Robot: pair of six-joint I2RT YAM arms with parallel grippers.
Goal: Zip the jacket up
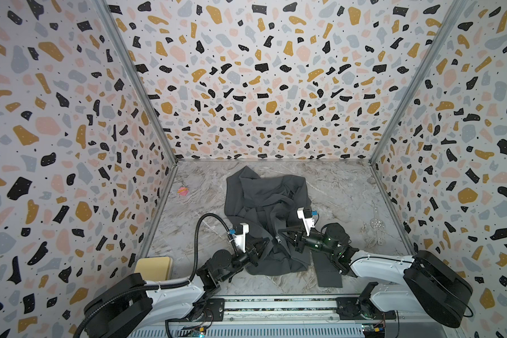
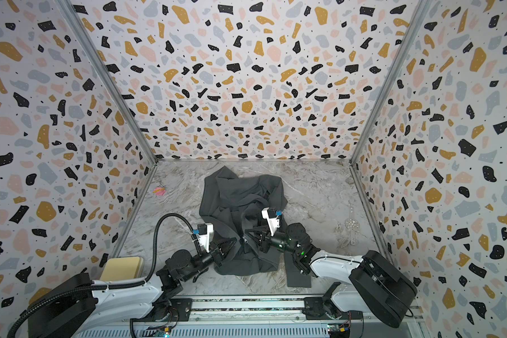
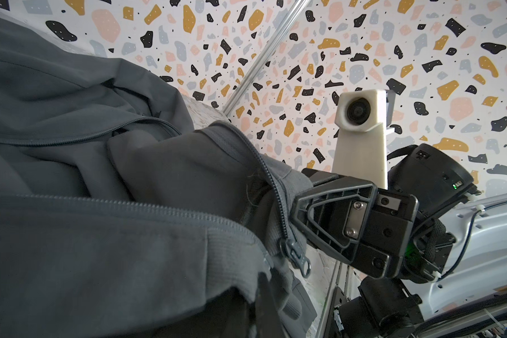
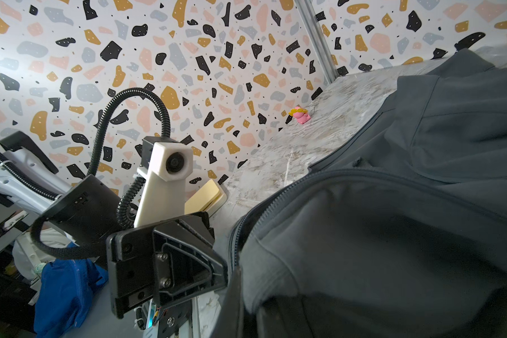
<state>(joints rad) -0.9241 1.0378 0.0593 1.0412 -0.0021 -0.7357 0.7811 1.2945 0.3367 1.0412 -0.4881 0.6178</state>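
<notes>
The jacket [image 1: 267,199] lies crumpled in the middle of the marble table in both top views, dark grey, with its front open. At its near hem my left gripper [image 1: 266,241] is shut on one front edge. From the other side my right gripper [image 1: 280,231] is shut on the facing edge. The two tips almost meet. The metal zipper slider [image 3: 297,257] hangs at the hem between them, its pull dangling free. In the left wrist view the zipper teeth [image 3: 170,209] run along the fabric. The right wrist view shows the jacket [image 4: 392,210] filling the lower right of the frame.
Patterned walls close in the left, back and right. A small pink object [image 1: 183,191] lies far left. A clear plastic piece [image 1: 375,224] sits near the right wall, and a beige pad [image 1: 154,267] at the near left. A flat dark fabric strip [image 1: 330,273] lies under the right arm.
</notes>
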